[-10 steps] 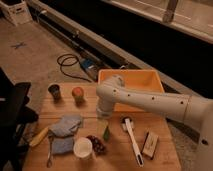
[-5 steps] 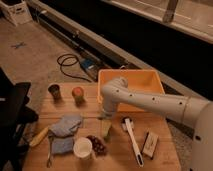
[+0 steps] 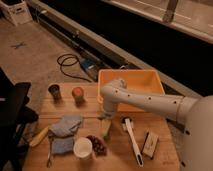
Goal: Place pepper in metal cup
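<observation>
Hand [image 3: 106, 119] hangs low over tabletop [image 3: 115, 158], well right of metal cup [image 3: 54, 91] and nearer the front edge, wrist pointing down. Pepper [image 3: 106, 130] sits directly beneath it, pale green and seemingly on end. That pose suggests a pick in progress, though whether the hand grips it cannot be told. Metal cup stands upright, mouth up, ready to receive. Orange-lined cup [image 3: 78, 93] stands just right of it, a near twin to avoid on the carry.
</observation>
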